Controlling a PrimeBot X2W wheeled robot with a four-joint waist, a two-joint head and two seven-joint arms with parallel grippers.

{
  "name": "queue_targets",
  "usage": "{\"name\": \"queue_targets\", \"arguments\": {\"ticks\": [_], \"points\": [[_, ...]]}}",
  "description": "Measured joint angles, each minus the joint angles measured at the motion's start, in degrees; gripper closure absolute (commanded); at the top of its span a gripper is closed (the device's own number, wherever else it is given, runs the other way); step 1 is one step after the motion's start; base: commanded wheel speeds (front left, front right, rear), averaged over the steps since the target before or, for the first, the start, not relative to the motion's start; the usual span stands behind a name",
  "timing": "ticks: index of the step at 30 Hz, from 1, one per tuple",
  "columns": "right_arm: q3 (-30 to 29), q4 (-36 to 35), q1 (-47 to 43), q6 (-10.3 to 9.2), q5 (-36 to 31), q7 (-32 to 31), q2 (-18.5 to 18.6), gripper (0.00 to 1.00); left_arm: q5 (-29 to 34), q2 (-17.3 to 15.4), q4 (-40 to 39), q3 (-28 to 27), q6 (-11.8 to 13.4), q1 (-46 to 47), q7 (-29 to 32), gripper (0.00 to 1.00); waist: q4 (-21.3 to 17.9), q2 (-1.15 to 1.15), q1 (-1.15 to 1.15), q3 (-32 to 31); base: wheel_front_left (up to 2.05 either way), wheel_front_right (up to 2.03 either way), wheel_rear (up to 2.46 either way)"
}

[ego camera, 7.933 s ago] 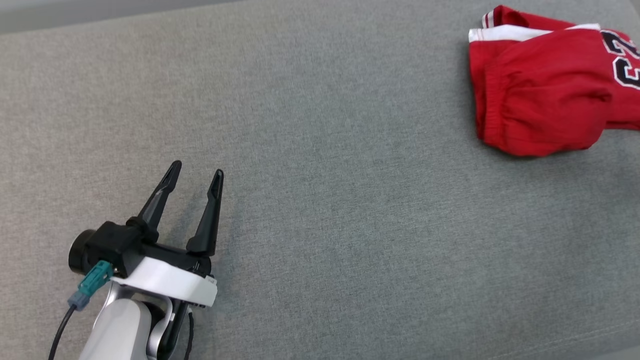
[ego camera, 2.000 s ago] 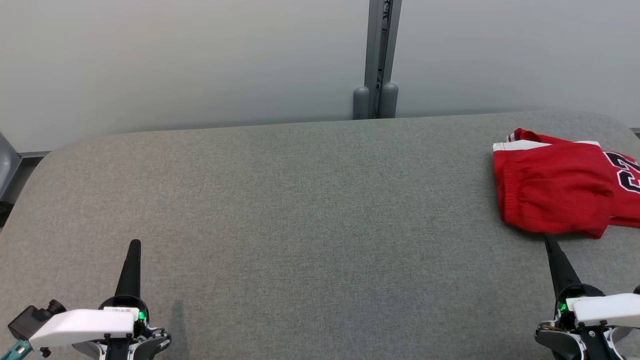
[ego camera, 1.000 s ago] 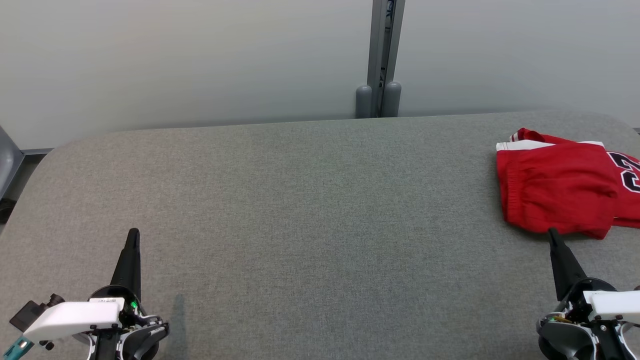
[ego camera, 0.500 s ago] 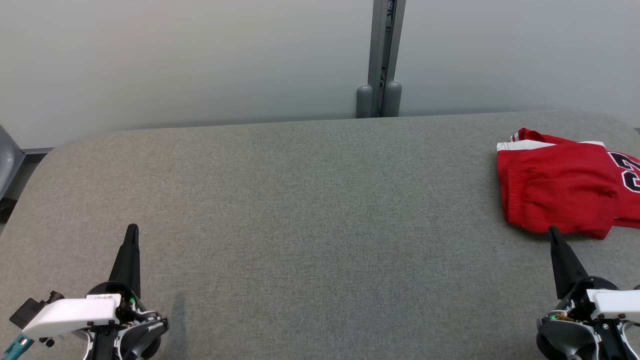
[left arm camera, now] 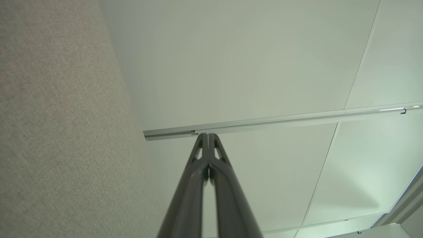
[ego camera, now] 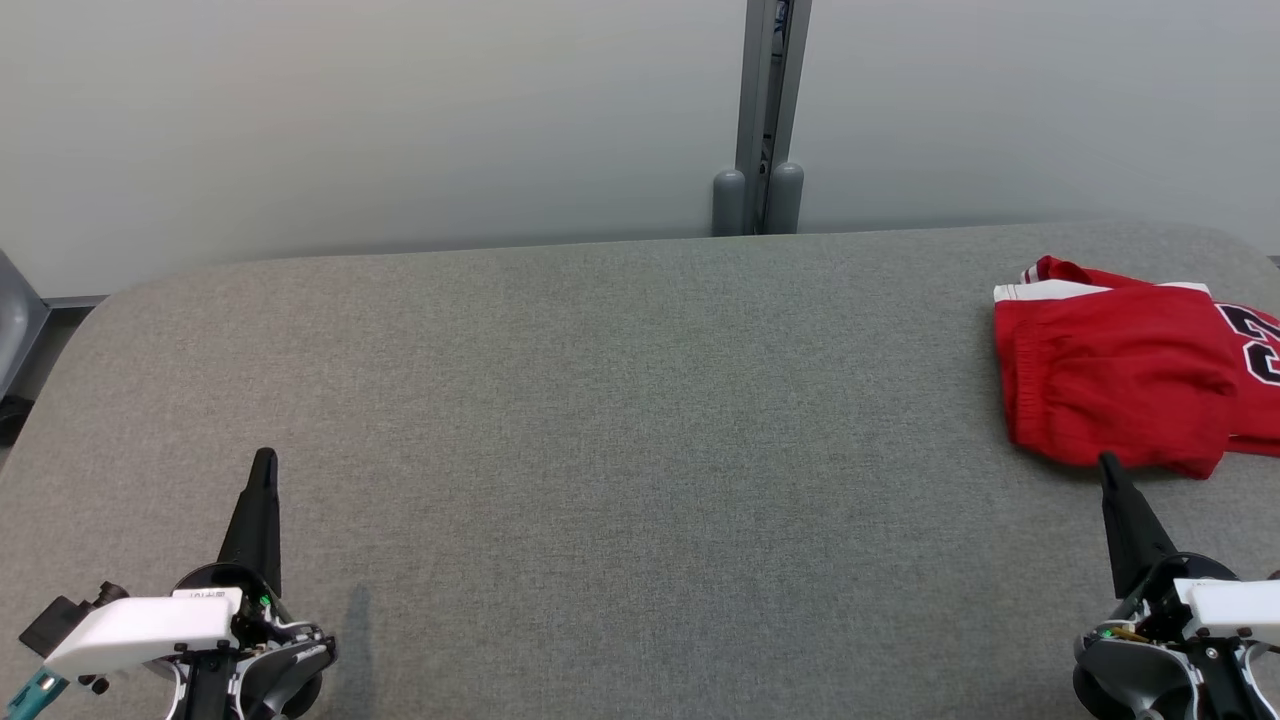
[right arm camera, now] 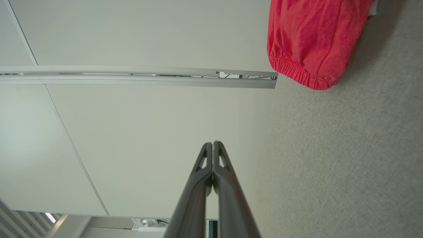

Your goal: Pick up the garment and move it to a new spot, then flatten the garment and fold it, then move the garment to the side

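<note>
Red garment (ego camera: 1110, 375) at the right edge of the frame, both grippers closed and empty.
You see the left gripper (ego camera: 264, 460) at the lower left and the right gripper (ego camera: 1106, 465) at the lower right, fingers pressed together above the grey surface (ego camera: 640, 420). The right tip stands just beside the garment's lower hem, perhaps touching it.

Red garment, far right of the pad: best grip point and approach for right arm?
Pinch the bunched elastic edge of the garment, its near-left side. It bulges off the grey pad, so a finger can likely slip under. Come from the front with the right gripper, now shut; open first.
</note>
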State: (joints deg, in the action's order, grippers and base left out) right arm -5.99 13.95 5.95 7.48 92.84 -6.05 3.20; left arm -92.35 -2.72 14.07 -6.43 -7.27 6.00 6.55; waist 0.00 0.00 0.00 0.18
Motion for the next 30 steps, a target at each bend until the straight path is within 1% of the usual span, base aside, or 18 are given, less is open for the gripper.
{"name": "queue_targets", "arguments": {"ticks": [30], "points": [[-0.23, 0.01, 0.0, 0.0, -0.08, -0.22, -0.12, 1.0, -0.02, 0.0, 0.0, 0.0, -0.01, 0.0, -0.01, 1.0, 0.0, 0.0, 0.0, 0.0, 0.0, 0.0, 0.0]]}}
